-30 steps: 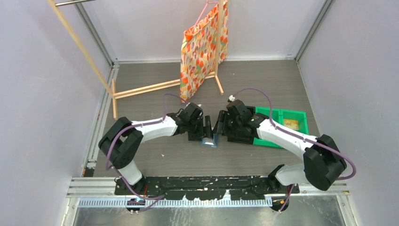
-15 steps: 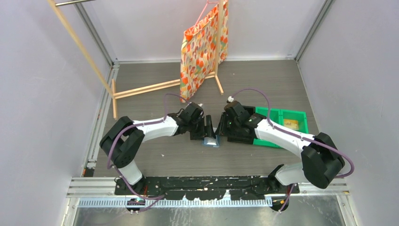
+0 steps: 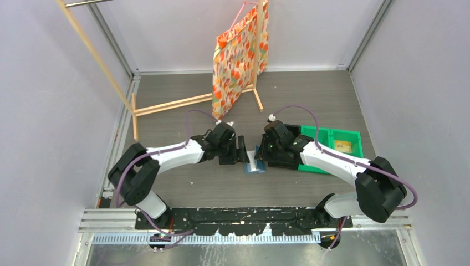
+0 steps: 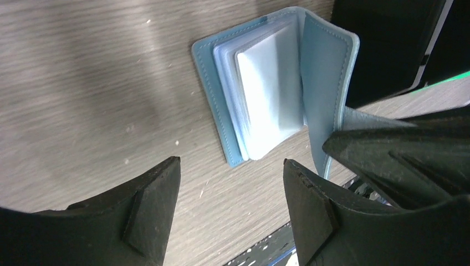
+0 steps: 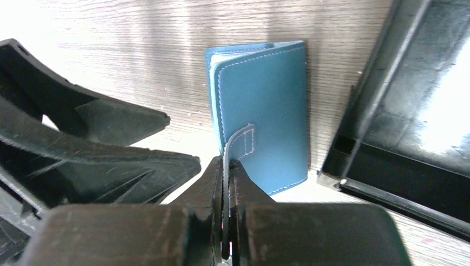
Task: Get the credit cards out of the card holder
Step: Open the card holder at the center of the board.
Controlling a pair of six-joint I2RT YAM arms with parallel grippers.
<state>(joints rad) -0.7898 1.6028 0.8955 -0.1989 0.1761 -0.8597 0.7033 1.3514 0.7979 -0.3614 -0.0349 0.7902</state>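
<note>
Teal leather marks the card holder [image 3: 256,164], which lies on the grey wood-grain table [image 3: 183,116] between the two grippers, just beside the black bin [image 5: 399,111]. Your right gripper [image 5: 227,166] has its fingers pressed together on the closure tab [image 5: 243,141], the thin strap pinched flat between the tips. The cover it belongs to stands lifted off the stack, so the holder is partly open. From the left wrist you see the paler blue inside and the translucent sleeves [image 4: 271,100] fanned slightly (whether they have cards in them you cannot tell; they look milky white).

Your left gripper [image 4: 230,183] hangs near the holder's other side with its fingers spread wide, touching nothing.

Further right sits the green bin [image 3: 332,145], and a tan-yellow card [image 3: 342,146] lies in its right compartment. At the back of the table a patterned orange bag [image 3: 238,55] hangs on a wooden rack.
</note>
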